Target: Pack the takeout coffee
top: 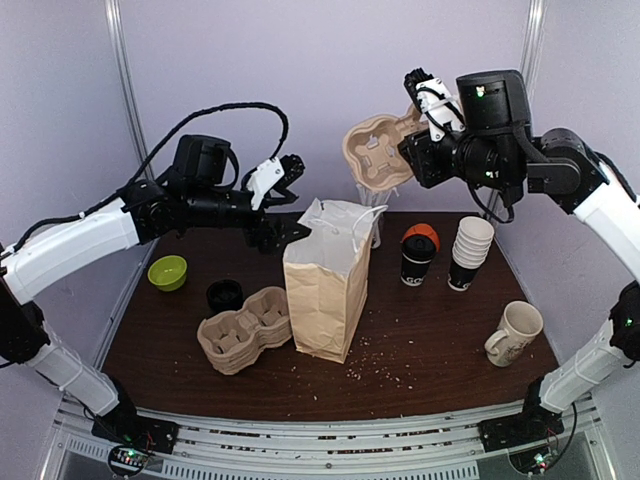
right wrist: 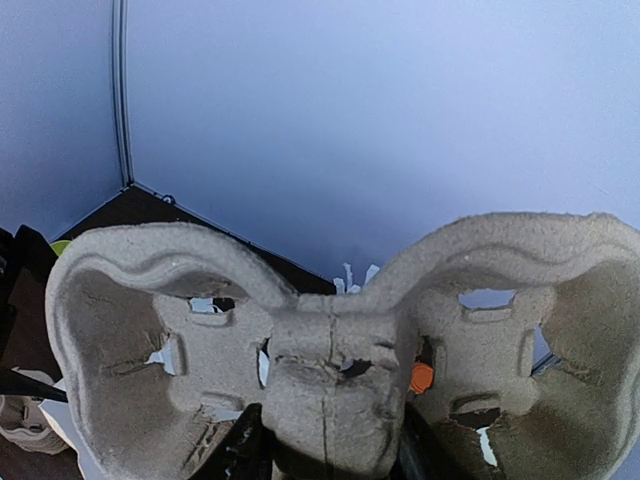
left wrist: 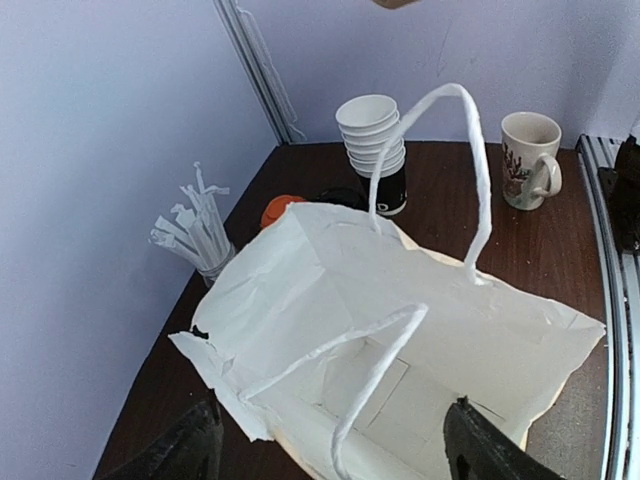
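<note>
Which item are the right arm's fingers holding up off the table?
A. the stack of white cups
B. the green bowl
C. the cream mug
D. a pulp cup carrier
D: the pulp cup carrier is clamped between the right fingers in the air, while the mug, the bowl and the cup stack all rest on the table.

even soft bright light, faint shadows, no glare, sharp focus, slight wide-angle bending at edges
</note>
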Robot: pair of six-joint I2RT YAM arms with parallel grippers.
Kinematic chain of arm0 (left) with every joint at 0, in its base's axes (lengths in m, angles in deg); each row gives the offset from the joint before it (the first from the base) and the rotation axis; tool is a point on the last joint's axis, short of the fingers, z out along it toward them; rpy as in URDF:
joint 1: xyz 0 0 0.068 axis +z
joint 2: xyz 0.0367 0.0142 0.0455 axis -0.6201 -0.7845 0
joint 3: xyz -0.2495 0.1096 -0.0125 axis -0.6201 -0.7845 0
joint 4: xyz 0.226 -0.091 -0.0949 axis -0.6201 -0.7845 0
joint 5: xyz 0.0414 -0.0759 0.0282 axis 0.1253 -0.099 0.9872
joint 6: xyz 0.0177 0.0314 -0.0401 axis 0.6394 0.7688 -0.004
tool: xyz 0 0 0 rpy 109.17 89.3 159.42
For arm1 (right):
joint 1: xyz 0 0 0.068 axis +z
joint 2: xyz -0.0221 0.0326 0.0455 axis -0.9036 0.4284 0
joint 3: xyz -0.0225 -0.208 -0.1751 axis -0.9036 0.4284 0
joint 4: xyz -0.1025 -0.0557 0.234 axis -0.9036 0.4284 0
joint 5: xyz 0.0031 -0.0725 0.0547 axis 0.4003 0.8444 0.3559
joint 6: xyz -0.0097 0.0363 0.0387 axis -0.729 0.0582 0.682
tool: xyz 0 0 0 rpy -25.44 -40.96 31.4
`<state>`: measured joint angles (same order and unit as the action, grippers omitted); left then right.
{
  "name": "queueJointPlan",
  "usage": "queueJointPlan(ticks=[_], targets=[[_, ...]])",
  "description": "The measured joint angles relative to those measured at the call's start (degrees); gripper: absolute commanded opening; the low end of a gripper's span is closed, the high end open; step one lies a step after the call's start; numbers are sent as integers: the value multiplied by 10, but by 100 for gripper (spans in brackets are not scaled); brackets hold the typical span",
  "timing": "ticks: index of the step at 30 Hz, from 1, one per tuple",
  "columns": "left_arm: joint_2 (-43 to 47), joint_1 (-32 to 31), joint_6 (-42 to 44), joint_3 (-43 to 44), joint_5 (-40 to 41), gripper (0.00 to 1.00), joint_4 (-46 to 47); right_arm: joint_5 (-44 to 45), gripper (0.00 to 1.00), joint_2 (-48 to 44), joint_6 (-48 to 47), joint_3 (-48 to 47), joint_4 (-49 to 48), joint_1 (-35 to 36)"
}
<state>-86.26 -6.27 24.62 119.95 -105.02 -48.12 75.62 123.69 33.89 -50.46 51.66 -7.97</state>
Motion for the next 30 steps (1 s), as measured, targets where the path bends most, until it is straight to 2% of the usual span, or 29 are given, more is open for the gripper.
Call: queueJointPlan(ticks=[3,6,15,17,24,30], targets=[[-23,-10,18,11,16,70,5,-6,39,9,-4,-8,1,-1],[-41,-10,27,15,27,58,7,-11,39,18,-7,-14,2,-1],[-52,-9,31,15,39,8,39,-22,39,36,-11,-28,4,-3],[-52,-9,30,15,40,0,51,-24,38,40,-11,-33,4,-5],[-47,-9,7,2,41,0,85,-40,39,67,-11,-67,16,-23],[-25,-9,-59,-33,43,0,130,-63,39,93,-5,-104,41,-41]])
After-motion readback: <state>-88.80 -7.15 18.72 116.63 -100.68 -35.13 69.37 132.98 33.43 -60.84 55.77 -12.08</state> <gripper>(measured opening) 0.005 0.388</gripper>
